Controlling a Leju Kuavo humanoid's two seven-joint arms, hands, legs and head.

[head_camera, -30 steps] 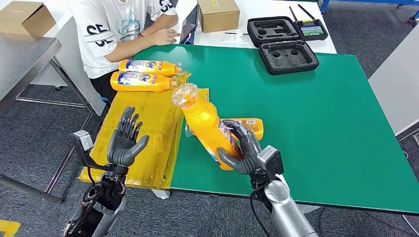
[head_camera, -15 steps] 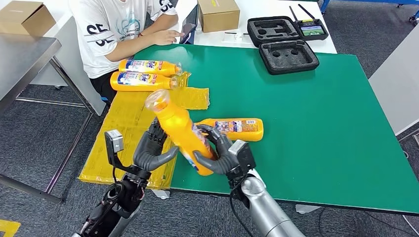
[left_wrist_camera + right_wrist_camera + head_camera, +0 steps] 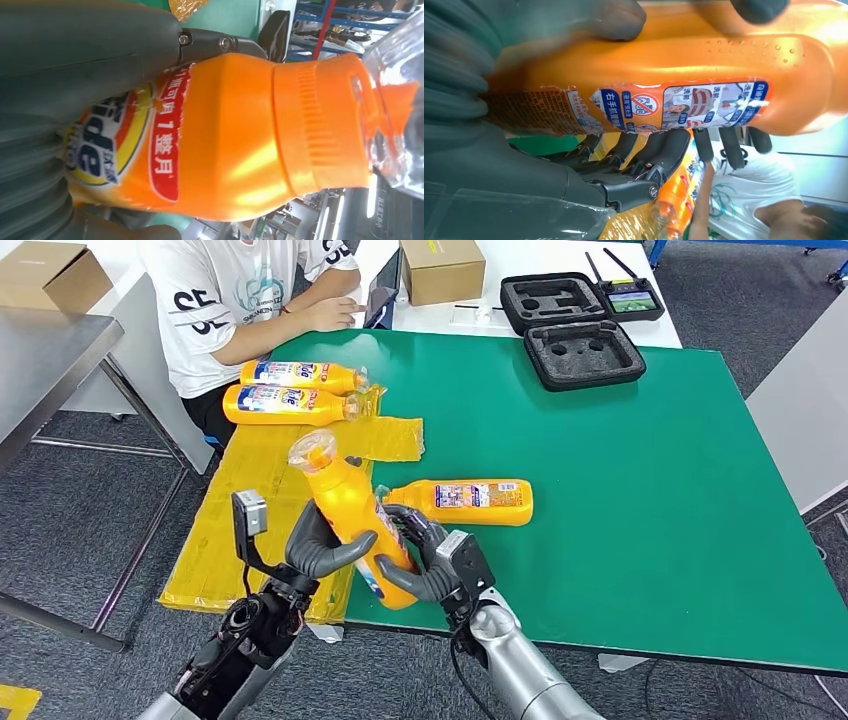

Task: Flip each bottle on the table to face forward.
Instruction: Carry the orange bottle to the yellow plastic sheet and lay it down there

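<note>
Two-handed handover over the table edge

The bottle (image 3: 352, 523), tilted cap-up above the table (image 3: 640, 490) edge, now sits between both hands: the left hand (image 3: 318, 545) has closed in and grips it, while the right hand (image 3: 418, 562) still clasps its base. A regrasp for flipping looks underway; another bottle (image 3: 462, 500) lies just beyond.

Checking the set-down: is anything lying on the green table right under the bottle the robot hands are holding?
Nothing visible. The held orange bottle hangs over the green table edge; the lying bottle sits farther in, toward the robot's right.
</note>
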